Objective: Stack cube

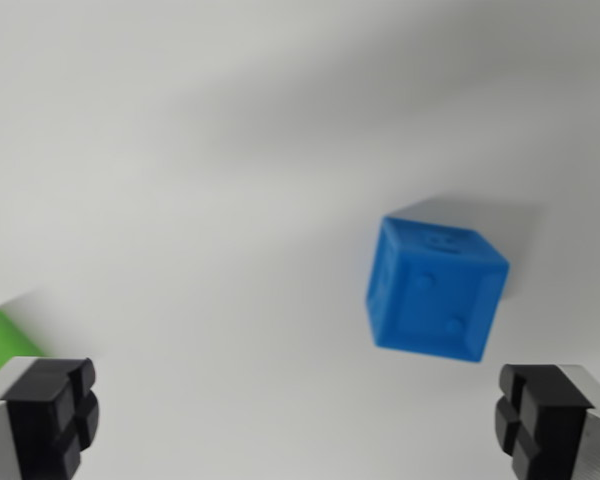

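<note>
Empty pincer (jaws wide), one blue cube, one green edge

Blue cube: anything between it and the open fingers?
Nothing visible. Only bare white table lies between the gripper and the blue cube. A green object sits at the wrist view's left edge, well off that line.

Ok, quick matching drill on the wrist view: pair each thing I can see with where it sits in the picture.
Things:
1. blue cube
2. green object
3. gripper
4. white table

Places:
A. cut off at the wrist view's left edge
B. right of centre, resting on the surface
C. fingers at both bottom corners, wide apart
D. fills the background

Pairs: 1-B, 2-A, 3-C, 4-D
</note>
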